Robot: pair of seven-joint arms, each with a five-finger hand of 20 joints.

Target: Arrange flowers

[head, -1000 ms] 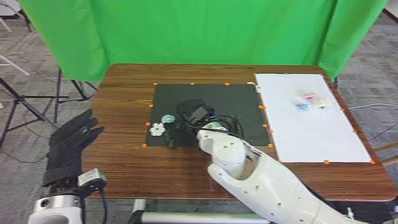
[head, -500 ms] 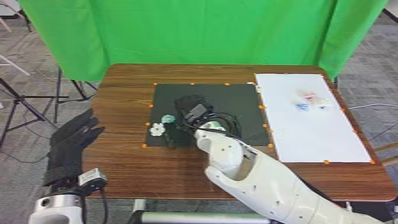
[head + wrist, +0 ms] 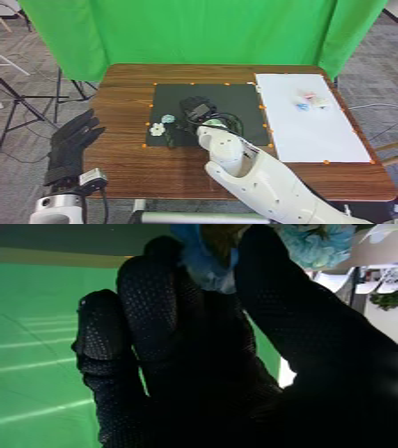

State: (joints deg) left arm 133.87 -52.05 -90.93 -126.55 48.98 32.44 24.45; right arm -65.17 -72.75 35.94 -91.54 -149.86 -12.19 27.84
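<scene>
Over the dark mat, the right hand point(image 3: 197, 106) hangs with its fingers toward the mat's middle. In the right wrist view the right hand point(image 3: 164, 319) pinches a blue flower point(image 3: 197, 261) between fingers and thumb. A light blue flower point(image 3: 168, 119) and a white flower point(image 3: 157, 129) lie at the mat's left side, with dark green stems point(image 3: 171, 140) below them. The right wrist view has a pale teal flower point(image 3: 315, 246) beyond the thumb. Off the table's left edge, the left hand point(image 3: 69, 147) is held with straight fingers.
A white board point(image 3: 315, 135) covers the table's right side, bearing a pink flower point(image 3: 308, 95), a small blue flower point(image 3: 303, 106) and a whitish one point(image 3: 321, 102). Orange markers edge the dark mat point(image 3: 235, 95). A green curtain point(image 3: 213, 35) hangs behind the table point(image 3: 129, 95).
The right hand has shifted slightly to the right over the mat, and its forearm has moved a little. The left hand and the flowers on the table have stayed put.
</scene>
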